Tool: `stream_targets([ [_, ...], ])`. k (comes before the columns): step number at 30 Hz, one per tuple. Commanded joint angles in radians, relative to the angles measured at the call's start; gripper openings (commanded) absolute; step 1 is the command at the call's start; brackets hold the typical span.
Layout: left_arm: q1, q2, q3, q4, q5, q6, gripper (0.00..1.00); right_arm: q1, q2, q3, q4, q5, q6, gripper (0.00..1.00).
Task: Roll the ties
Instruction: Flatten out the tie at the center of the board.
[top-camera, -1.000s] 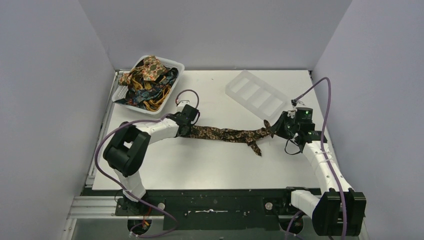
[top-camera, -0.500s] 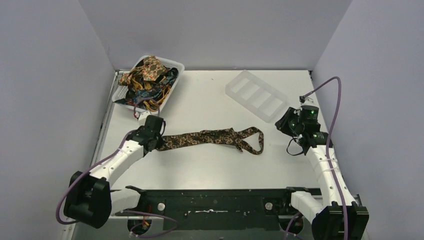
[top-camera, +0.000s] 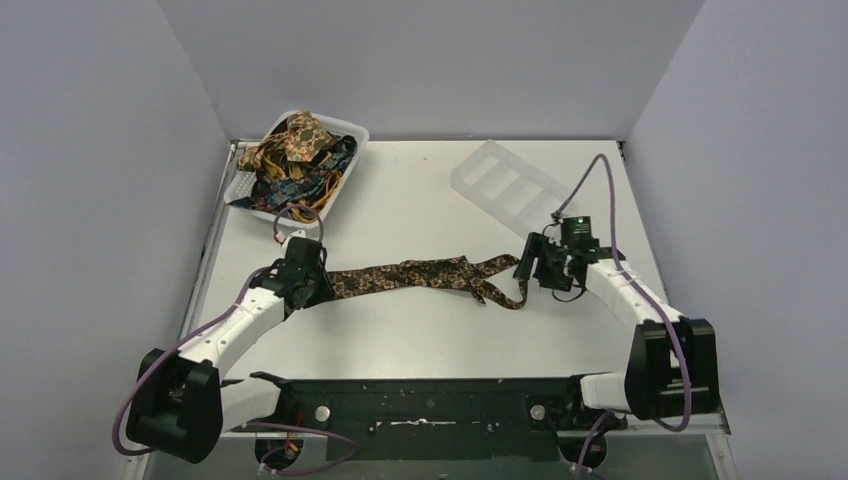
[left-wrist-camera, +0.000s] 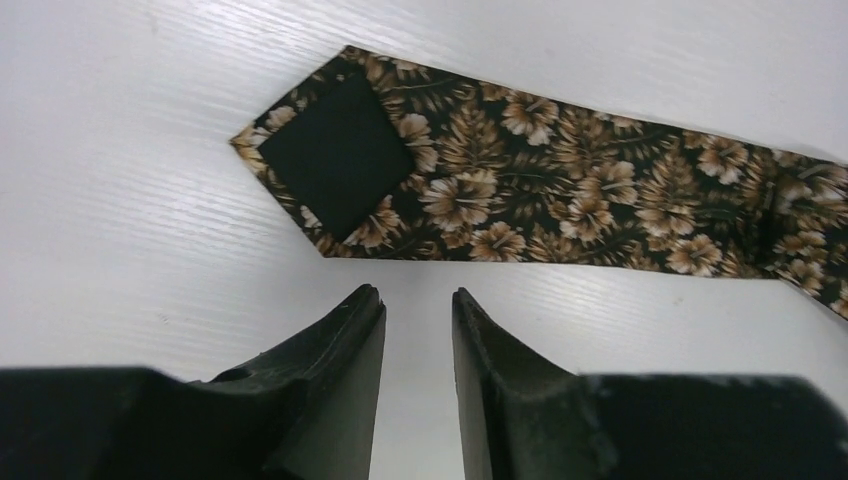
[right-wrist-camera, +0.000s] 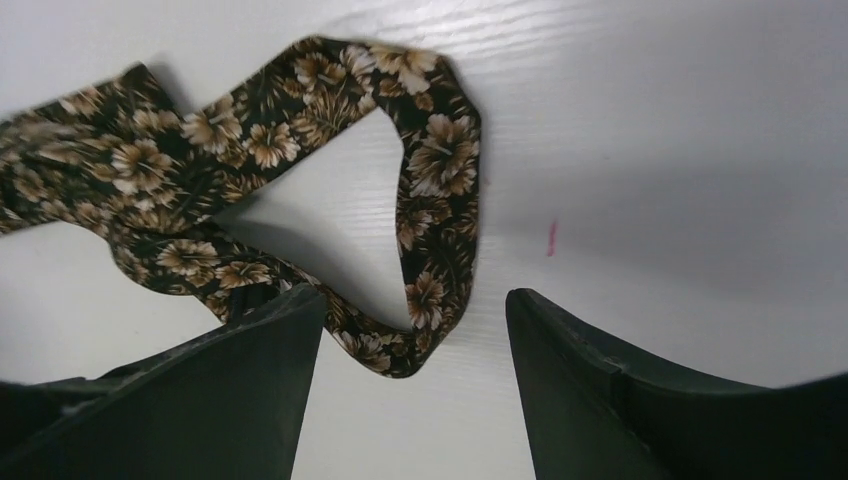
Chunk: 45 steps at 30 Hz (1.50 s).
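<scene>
A dark brown floral tie (top-camera: 420, 273) lies stretched across the middle of the table. Its wide pointed end (left-wrist-camera: 335, 155) shows a black lining patch. That end rests just beyond my left gripper (left-wrist-camera: 418, 295), which is a little open with bare table between its fingers. The narrow end curls into a loop (right-wrist-camera: 440, 170) at the right. My right gripper (right-wrist-camera: 412, 293) stands wide open over the loop's near bend, not closed on it. From above, the left gripper (top-camera: 312, 285) sits at the tie's left end and the right gripper (top-camera: 527, 272) at its right end.
A white basket (top-camera: 345, 126) at the back left holds a heap of more ties (top-camera: 295, 150). A clear compartment tray (top-camera: 515, 190) lies at the back right, just beyond the right arm. Grey walls close in three sides.
The left arm dragged the tie left and toward the near edge, then opened its jaws off the wide end. The right gripper let the narrow end drop, moved back to the loop and opened wide.
</scene>
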Motion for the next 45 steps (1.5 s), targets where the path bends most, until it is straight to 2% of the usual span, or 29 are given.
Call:
stream_targets([
  [1,-0.018,-0.064,0.006,0.112,0.12,0.032,0.31,0.161,0.121,0.084,-0.016,0.18,-0.024,0.68],
  [4,-0.041,-0.075,0.016,0.148,0.156,0.041,0.39,0.217,0.176,0.1,-0.029,0.34,-0.001,0.63],
  [8,-0.084,-0.029,0.006,0.242,0.203,0.043,0.42,0.291,0.217,0.11,-0.051,0.464,0.014,0.57],
  [11,-0.115,0.044,0.007,0.282,0.195,0.035,0.42,0.328,0.214,0.11,-0.054,0.517,0.029,0.45],
  [12,-0.119,0.07,0.009,0.293,0.191,0.031,0.42,0.33,0.205,0.108,-0.051,0.521,0.032,0.34],
  [13,-0.121,0.095,0.009,0.305,0.186,0.03,0.42,0.33,0.195,0.11,-0.05,0.517,0.034,0.24],
  [14,-0.121,0.122,0.009,0.314,0.175,0.03,0.42,0.329,0.184,0.112,-0.049,0.512,0.033,0.19],
  [18,-0.114,0.207,0.02,0.292,0.097,0.017,0.42,0.299,0.126,0.144,-0.069,0.466,0.02,0.1],
  [20,-0.105,0.233,0.02,0.267,0.063,0.009,0.42,0.232,0.079,0.146,-0.061,0.364,0.016,0.06],
  [22,-0.085,0.256,0.012,0.236,0.039,-0.002,0.42,0.095,0.035,0.138,-0.049,0.187,0.009,0.02],
  [30,-0.016,0.252,-0.017,0.128,-0.036,-0.028,0.4,-0.211,-0.031,0.091,-0.061,-0.093,-0.007,0.01],
  [35,0.015,0.183,-0.042,0.084,-0.052,-0.03,0.4,-0.335,-0.067,0.062,-0.052,-0.156,0.026,0.01],
  [39,0.026,0.158,-0.051,0.103,0.004,-0.019,0.4,-0.346,-0.081,0.041,-0.019,-0.226,0.038,0.04],
  [42,0.025,0.12,-0.039,0.138,0.067,-0.001,0.45,-0.332,-0.101,0.053,-0.02,-0.273,-0.014,0.04],
  [45,0.025,0.048,-0.034,0.163,0.113,0.004,0.49,-0.269,-0.16,0.064,0.052,-0.446,-0.046,0.07],
])
